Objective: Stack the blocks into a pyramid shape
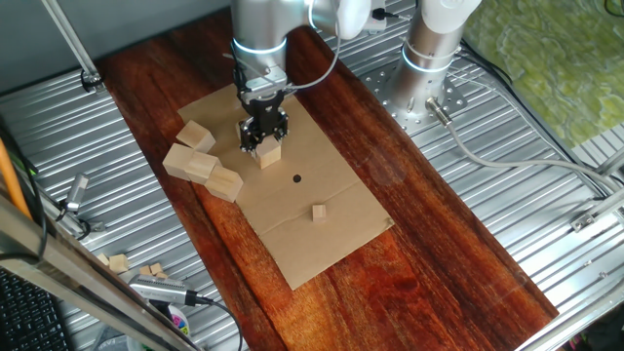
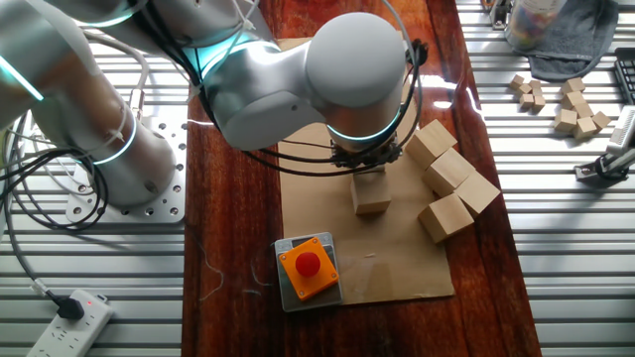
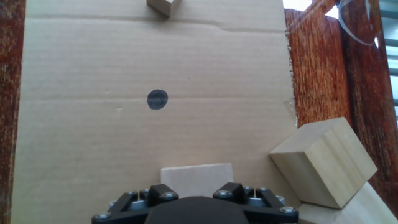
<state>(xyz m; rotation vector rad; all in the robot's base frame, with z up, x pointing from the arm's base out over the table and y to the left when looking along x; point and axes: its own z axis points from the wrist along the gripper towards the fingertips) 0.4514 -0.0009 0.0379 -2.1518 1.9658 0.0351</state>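
The black two-finger gripper clamped 1 pale wooden cube-shaped block at frame centre, likely placing the pyramid's base.

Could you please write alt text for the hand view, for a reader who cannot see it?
Looking down along the gripper, a pale wooden block sits at the bottom edge, just above the black gripper body, on a cardboard sheet. A black dot marks the cardboard ahead, a small wooden cube lies at the top edge, and a larger block rests at right.

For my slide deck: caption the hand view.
Gripper poised over a pale wooden block on cardboard, dark dot ahead, another block at right.
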